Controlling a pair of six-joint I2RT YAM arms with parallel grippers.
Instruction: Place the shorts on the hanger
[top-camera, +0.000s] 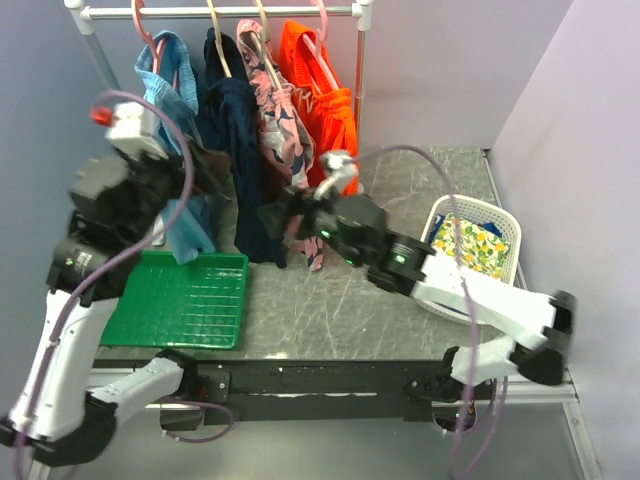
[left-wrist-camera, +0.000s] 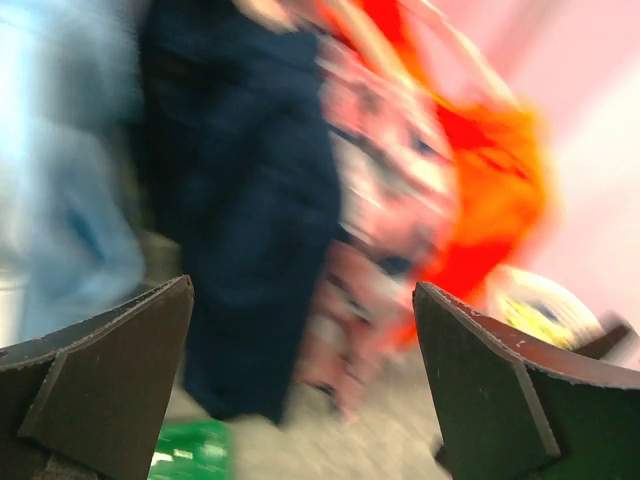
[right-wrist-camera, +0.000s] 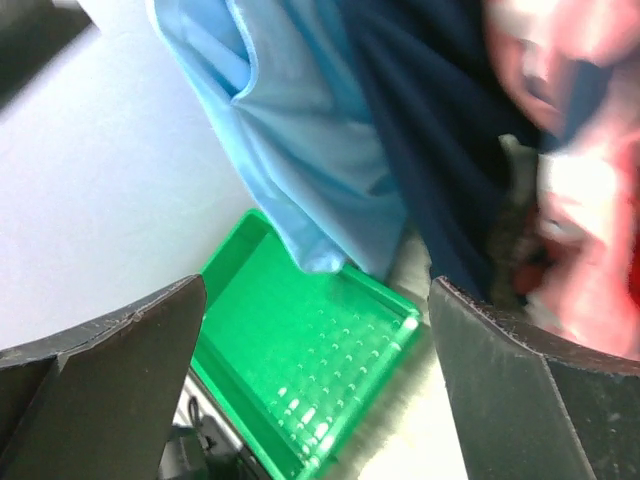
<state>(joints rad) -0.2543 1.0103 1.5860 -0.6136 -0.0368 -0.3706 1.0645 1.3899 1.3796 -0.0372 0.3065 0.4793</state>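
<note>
From their bases at the near edge, the left arm stands raised high over the green tray (top-camera: 180, 300), its left gripper (left-wrist-camera: 302, 290) spread wide with nothing between the fingers; the right arm stretches high across the table towards the middle, its right gripper (right-wrist-camera: 318, 285) likewise wide apart and empty. The left wrist view, blurred, faces navy, pink-patterned and orange garments; the right wrist view shows the light blue shorts (right-wrist-camera: 300, 130) hanging down near the tray's far edge. Only the top view shows the pink hanger (top-camera: 147, 35), carrying the shorts at the left end of the rail (top-camera: 230, 12); a white basket (top-camera: 505, 225) sits at the right.
</note>
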